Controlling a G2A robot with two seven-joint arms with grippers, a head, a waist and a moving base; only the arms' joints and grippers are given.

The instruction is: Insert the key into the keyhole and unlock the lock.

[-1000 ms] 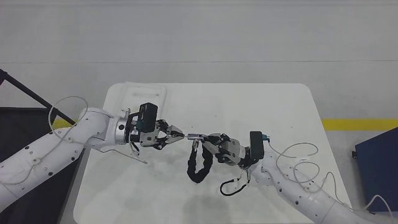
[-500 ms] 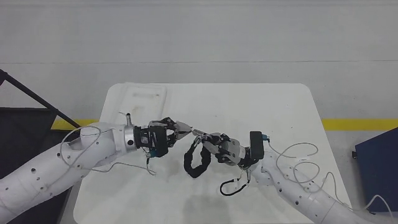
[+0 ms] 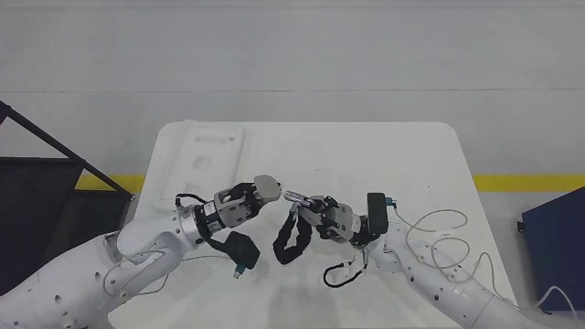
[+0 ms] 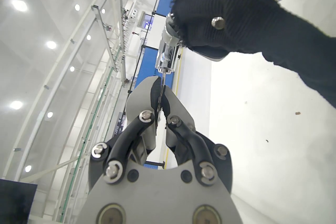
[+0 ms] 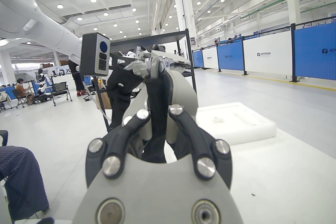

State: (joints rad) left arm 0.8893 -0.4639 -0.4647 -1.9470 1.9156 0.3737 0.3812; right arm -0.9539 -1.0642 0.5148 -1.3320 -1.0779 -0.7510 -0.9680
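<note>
**As the key (image 4: 162,76) meets the lock (image 4: 168,51), the turn is what remains**

Because the left pincer (image 4: 160,88) is pinched almost shut on the key, only the thin blade shows beyond its tips. That blade runs straight into the end face of the lock's silver barrel. How deep it sits I cannot tell. Just past the barrel, the right pincer (image 5: 155,78) is clamped tight around the black fabric-sleeved cable (image 3: 291,236), right behind the lock's head. It holds the lock off the tabletop (image 3: 411,174), over its middle. The cable's loop hangs down toward the near edge, and whether it touches the surface is unclear. A white foam tray (image 3: 214,143) lies at the far left corner, well apart.

My reading is that insertion is done or nearly done, so the unlocking twist is the step in hand. The next move calls for the left wrist to roll about the blade's own axis, with no sideways load. Meanwhile the right grip must resist, so the barrel does not spin along with the key.
</note>
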